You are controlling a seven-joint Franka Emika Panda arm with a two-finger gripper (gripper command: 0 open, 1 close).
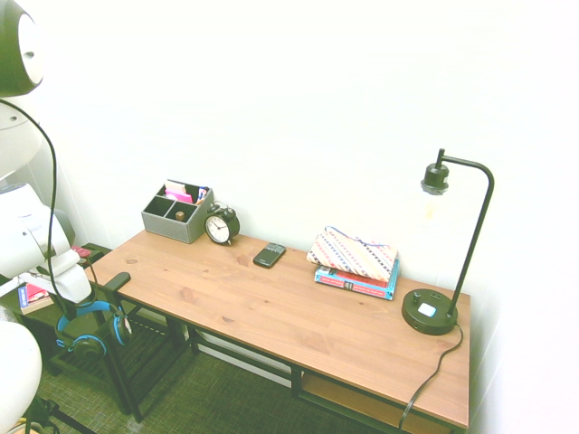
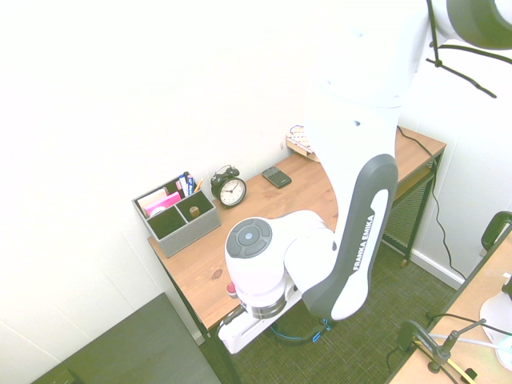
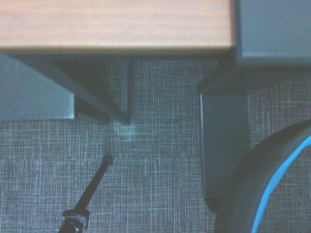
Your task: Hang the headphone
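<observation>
Hanging the headphone [image 1: 90, 327] is judged to be the step in hand, and it looks well advanced: the blue headband arcs beside the near left end of the wooden desk [image 1: 298, 312], low at the left edge of the first exterior view, with the ear cups dangling below it.

Gripper [image 1: 88, 303]: fingers are hidden behind the arm's white casing in both exterior views; they are taken as fully closed, most likely pinching the headband, though no view shows the contact itself.

Advice for the step: keep the gripper pointing straight down and lower until the band's inner curve seats over whatever peg or bracket stands at the desk end. A dark projecting piece [image 1: 116, 281] sits just above the band; whether it is the hook cannot be told. Release only when the band bears its own weight, and withdraw upward so the fingers do not drag the cups off.

View differences, largest item first:
- First exterior view alone shows the desk lamp [image 1: 448, 244], the books [image 1: 355, 279] and the headphone whole.
- Second exterior view is mostly blocked by the arm; only a blue sliver [image 2: 298, 334] shows below it, lower centre. It gives the organiser [image 2: 176, 213] and alarm clock [image 2: 230, 189] clearly.
- Wrist view shows the desk's underside frame over carpet [image 3: 146, 145], with a dark, blue-edged curve [image 3: 272, 194] at lower right.
</observation>
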